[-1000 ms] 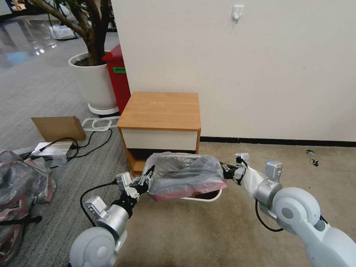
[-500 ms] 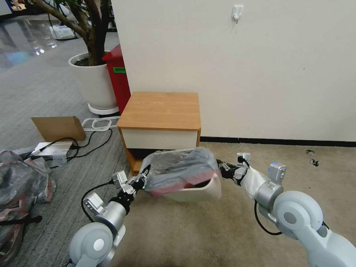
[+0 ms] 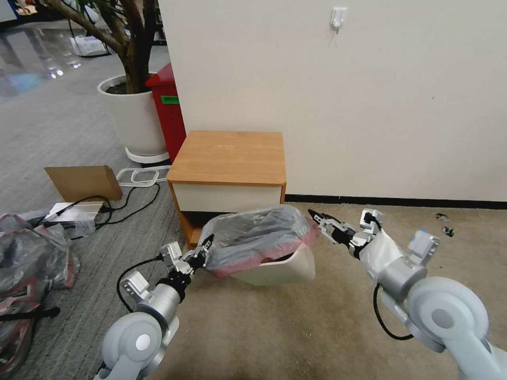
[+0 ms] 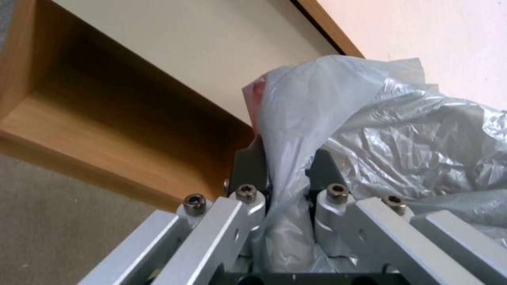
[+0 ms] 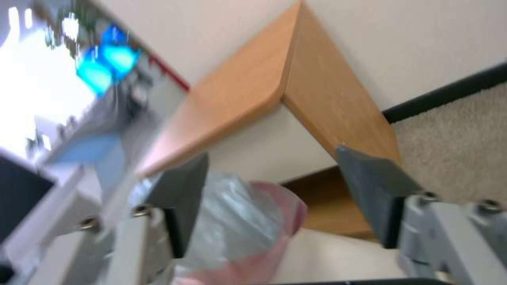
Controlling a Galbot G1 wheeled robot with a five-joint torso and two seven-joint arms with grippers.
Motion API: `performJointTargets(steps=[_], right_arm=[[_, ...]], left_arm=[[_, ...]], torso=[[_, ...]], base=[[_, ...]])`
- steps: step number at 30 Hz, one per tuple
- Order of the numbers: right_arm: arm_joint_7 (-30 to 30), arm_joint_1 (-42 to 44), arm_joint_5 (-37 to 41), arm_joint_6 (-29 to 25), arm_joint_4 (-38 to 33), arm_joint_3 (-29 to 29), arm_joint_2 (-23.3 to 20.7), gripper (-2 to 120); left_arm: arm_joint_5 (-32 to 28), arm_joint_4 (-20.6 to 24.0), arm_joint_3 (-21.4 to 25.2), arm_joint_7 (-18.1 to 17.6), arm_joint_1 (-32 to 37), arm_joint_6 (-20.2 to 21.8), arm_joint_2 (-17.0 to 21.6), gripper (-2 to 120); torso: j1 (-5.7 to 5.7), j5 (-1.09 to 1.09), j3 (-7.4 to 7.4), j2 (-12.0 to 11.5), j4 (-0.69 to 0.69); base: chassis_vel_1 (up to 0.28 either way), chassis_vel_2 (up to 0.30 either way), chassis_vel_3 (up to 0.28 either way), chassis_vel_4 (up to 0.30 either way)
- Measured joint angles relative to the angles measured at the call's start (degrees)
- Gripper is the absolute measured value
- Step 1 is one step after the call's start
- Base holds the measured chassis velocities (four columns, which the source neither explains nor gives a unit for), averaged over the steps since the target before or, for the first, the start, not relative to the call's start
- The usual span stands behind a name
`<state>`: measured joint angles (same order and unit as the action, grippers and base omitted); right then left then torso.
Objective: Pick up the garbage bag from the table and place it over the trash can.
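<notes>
We are looking down at the garbage bag (image 3: 259, 237), which is sitting draped over the trash can (image 3: 282, 269) on the carpet just in front of the worktop (image 3: 228, 157). The can is tilting, its cream wall showing below the bag's pink-red rim on our right side. Our left pincer (image 3: 207, 248) is pinching the bag's edge at the can's left end; in the left wrist view the grey plastic (image 4: 370, 130) is passing between the two fingers (image 4: 248, 170), which are pressed together on it, with the worktop's shelf niche (image 4: 105, 118) just behind. Our right pincer (image 3: 321, 220) is hanging just beside the bag's right end with its fingers spread, and we cannot tell whether a tip is touching the plastic. In the right wrist view the two dark fingers (image 5: 182, 194) are standing well apart, with the bag's pink rim (image 5: 259, 233) showing between them and the worktop's corner (image 5: 288, 87) beyond. Off to our left on the grey floor a heap of grey-and-red bags (image 3: 29, 264) is lying, well apart from the can.
</notes>
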<state>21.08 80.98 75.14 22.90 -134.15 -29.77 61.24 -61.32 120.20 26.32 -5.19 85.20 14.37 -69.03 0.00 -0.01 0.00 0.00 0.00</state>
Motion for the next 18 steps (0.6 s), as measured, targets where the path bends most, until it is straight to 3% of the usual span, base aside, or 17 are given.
performJointTargets(steps=[1,3,4,7,13,18], right_arm=[[2.82,1.21,2.02,-3.88,-1.70,0.52,2.24,77],[4.08,1.91,2.64,-6.30,-2.54,1.09,3.44,82],[5.74,3.85,4.12,-10.02,-4.09,2.13,6.85,91],[7.01,5.82,5.13,-12.78,-4.98,3.31,10.70,98],[9.53,7.49,4.28,-15.80,-4.98,6.15,18.53,100],[9.83,6.69,2.15,-16.34,-3.75,7.86,21.72,100]], left_arm=[[0.09,0.16,0.05,-0.37,0.06,-0.22,-0.01,7],[0.14,0.24,0.06,-0.56,0.12,-0.51,-0.03,7],[0.35,0.50,0.07,-0.88,0.25,-1.03,-0.16,7],[0.58,0.88,0.09,-1.13,0.29,-1.27,-0.36,7],[1.14,1.36,0.03,-1.29,0.10,-1.41,-0.76,7],[1.57,1.41,-0.64,-1.38,-0.24,-1.49,-1.07,7]], torso=[[0.00,0.00,0.00,0.00,0.00],[0.00,0.00,0.00,0.00,0.00],[0.00,0.00,0.00,0.00,0.00],[0.00,0.00,0.00,0.00,-0.01],[0.00,0.00,0.00,0.00,0.00],[0.00,0.00,0.00,0.00,0.00]], base=[[0.000,0.000,0.000,0.000],[0.000,0.000,0.000,0.000],[0.000,0.000,0.000,0.000],[0.000,0.000,0.000,0.000],[0.000,0.000,0.000,0.000],[0.000,0.000,0.000,0.000]])
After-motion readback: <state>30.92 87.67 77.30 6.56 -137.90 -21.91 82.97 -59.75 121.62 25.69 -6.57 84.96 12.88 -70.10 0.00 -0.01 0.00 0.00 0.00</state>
